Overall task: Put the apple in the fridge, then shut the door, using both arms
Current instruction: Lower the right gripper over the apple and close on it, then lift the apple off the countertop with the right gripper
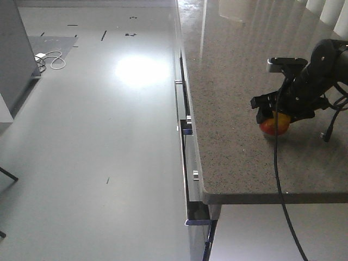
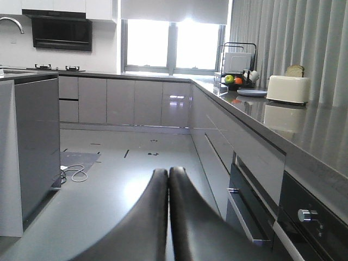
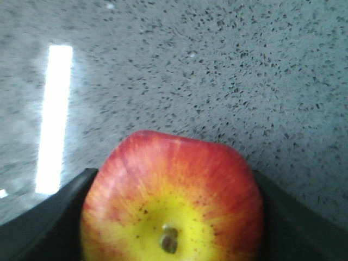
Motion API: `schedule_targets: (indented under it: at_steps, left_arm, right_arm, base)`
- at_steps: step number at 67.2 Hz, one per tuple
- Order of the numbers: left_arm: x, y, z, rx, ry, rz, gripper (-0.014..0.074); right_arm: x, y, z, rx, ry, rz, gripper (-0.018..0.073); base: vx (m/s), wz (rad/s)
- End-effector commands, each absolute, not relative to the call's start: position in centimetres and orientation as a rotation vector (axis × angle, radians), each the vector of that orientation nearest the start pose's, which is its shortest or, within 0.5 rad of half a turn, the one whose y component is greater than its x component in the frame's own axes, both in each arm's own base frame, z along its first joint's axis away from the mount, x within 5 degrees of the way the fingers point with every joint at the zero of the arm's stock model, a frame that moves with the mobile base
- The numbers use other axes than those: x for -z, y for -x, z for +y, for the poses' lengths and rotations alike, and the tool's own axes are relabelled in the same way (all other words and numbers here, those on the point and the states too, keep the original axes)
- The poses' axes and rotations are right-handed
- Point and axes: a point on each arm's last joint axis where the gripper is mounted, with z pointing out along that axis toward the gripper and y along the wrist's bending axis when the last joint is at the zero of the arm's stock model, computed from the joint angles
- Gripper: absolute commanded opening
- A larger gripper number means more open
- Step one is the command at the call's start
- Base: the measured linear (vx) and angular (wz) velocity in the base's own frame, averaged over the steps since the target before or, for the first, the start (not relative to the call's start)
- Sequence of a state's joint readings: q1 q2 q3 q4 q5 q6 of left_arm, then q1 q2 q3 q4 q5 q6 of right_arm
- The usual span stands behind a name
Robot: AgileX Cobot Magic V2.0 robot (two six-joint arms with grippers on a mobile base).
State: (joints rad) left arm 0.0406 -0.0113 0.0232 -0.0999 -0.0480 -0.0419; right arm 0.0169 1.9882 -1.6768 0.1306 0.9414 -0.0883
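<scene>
- The apple point(image 1: 274, 126) is on the speckled grey stone countertop point(image 1: 239, 76), toward its front and well back from the left edge.
- The right gripper point(image 1: 275, 120) comes down over the apple from above, with the black right arm point(image 1: 321, 62) bent behind it.
- In the right wrist view the apple point(image 3: 174, 201) fills the lower middle, red with a yellow patch around its stem end, which faces the camera.
- 2 dark fingers point(image 3: 49, 223) flank the apple, 1 on each side, and both meet its skin, so the right gripper point(image 3: 174, 234) is closed around the fruit.
- Whether the apple rests on the stone or sits just above it cannot be told.
- A black cable point(image 1: 281, 190) hangs from the right arm, crosses the countertop and drops past its front edge.
- Drawers with metal handles point(image 1: 187, 130) line the cabinet face under the countertop's left edge, and 2 of them stand slightly open.
- The left gripper point(image 2: 167, 182) has its 2 black fingers pressed together with no gap and nothing between them, and it points out over the glossy grey floor point(image 2: 119, 179).
- A white cable point(image 1: 51, 60) lies coiled on the floor beside a grey cabinet unit point(image 1: 13, 54).
- Far along the counter in the left wrist view stand a cream toaster point(image 2: 288, 88) holding a slice of bread point(image 2: 295, 70), a plate point(image 2: 251, 92) and a fruit bowl point(image 2: 235, 82).
</scene>
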Motion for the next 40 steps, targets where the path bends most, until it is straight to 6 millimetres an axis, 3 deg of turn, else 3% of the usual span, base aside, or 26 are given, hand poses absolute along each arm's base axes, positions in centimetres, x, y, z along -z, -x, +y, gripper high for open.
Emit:
schedule_targets:
  at_steps: [1, 8, 17, 40]
  left_arm:
    - [-22.2, -5.3, 0.3, 0.088, 0.141, 1.343, -0.0006]
    - [-22.2, -5.3, 0.3, 0.088, 0.141, 1.343, -0.0006]
    - [-22.2, -5.3, 0.3, 0.088, 0.141, 1.343, -0.0006]
    - [-22.2, -5.3, 0.3, 0.088, 0.141, 1.343, -0.0006]
  right_arm:
    - [-30.8, -41.8, 1.6, -0.172, 0.071, 2.598, 0.0150]
    - [-32.7, -40.1, 2.1, -0.221, 0.084, 2.586, 0.0123]
    - [-34.1, -37.2, 4.3, -0.255, 0.179, 2.550, 0.0113]
    - [-34.5, -28.1, 11.5, -0.362, 0.486, 2.427, 0.0115]
  base:
    - [0.00, 0.00]
    - [0.00, 0.00]
    - [0.00, 0.00]
    - [0.00, 0.00]
